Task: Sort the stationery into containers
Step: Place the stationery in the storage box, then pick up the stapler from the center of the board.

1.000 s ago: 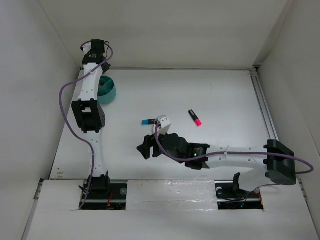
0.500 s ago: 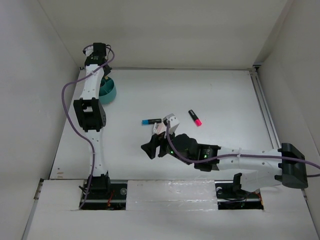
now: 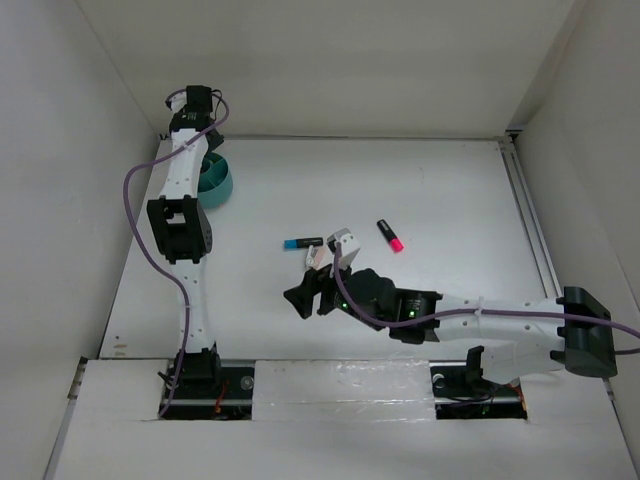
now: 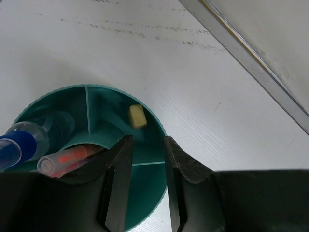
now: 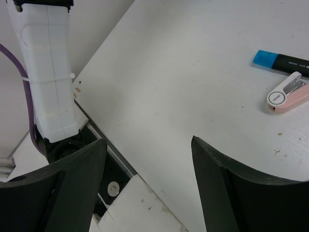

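Left pincer [image 4: 147, 142] hangs right over the round teal plastic tub with the inner dividers [image 4: 108, 106], which sits in the far-left corner of the white table [image 3: 450, 200]. Its jaws are a little apart with nothing between them, you can see straight down into the tub through the gap. The tiny tan block [image 4: 137, 116] is inside, in the far compartment right of the divider, close to the wall. Can't tell if it's flat on the bottom or leaning. The compartment on the left has the small clear bottle with the blue cap [image 4: 21, 142], and the thin salmon-pink pens [image 4: 65, 159] poke out next to it.

Right pincer [image 5: 147, 142] is high over the middle of the table, jaws spread wide, gripping nothing. Just past it lies the pink-white mini stapler, right next to the black marker with the blue end [image 5: 282, 60]. The black marker with the pink end [image 3: 390, 236] lies off to the right of those two, on its own.
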Robot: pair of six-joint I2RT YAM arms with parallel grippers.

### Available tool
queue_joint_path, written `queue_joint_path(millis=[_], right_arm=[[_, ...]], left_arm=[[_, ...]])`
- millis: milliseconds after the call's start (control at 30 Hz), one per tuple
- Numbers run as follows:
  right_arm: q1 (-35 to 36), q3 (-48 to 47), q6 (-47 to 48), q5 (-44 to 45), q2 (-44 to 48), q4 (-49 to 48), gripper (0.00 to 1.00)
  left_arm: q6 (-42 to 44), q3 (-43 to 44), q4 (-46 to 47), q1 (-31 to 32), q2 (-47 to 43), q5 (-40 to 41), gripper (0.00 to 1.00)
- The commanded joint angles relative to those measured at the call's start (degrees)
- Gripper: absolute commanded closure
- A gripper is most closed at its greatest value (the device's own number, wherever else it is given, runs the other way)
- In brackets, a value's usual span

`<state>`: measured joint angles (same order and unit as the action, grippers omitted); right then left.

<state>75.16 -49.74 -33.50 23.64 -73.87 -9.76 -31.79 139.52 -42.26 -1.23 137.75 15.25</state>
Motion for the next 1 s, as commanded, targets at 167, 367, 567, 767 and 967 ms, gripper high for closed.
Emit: queue_joint_path(millis=[167, 367, 567, 767, 967], right_arm=[[1.0, 0.3, -0.6, 1.7, 2.2, -1.2, 0.23], [1.0, 0.3, -1.1, 3.8, 2.2, -1.2, 0.22], [1.0, -4.2, -5.9, 11.1, -3.8, 6.3, 0.00], [-2.3, -19.0, -16.3, 20.7, -11.8, 28.8, 0.00], [-8.8, -24.1, -17.6, 15.6, -14.7, 37.3, 0.00]], left_arm=[[0.2, 0.0, 0.3, -0.3, -6.0, 0.8, 0.73], [0.2, 1.0, 1.5, -0.3, -11.5, -3.6, 0.65], [2.3, 1.3, 1.5, -0.8, -19.7, -12.4, 0.06], [4.4, -11.4, 5.8, -2.4, -36.4, -21.7, 0.00], [2.6, -40.4, 17.5, -2.4, -58.6, -26.2, 0.00]])
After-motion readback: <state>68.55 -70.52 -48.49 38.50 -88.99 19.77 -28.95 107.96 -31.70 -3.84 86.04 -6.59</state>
